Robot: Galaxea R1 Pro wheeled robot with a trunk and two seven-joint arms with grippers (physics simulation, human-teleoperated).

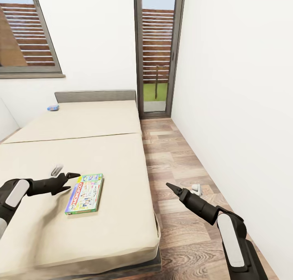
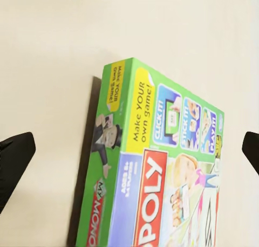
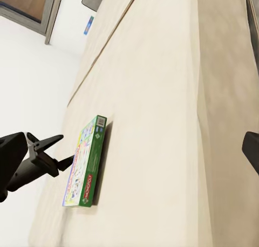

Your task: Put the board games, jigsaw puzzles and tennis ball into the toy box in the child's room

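On the near part of the bed [image 1: 118, 231], your left gripper [image 1: 68, 179] hovers with its fingers spread just beside the green board game [image 1: 84, 193], which lies flat near the mattress edge; your right gripper [image 1: 171, 187] hangs over the floor, and its fingers are spread too. The box is thin and flush with the soft mattress, so your fingers could slide over the lid or shove it toward the edge; farther off, the small blue board game [image 1: 53, 107] waits by the headboard [image 1: 95, 95].
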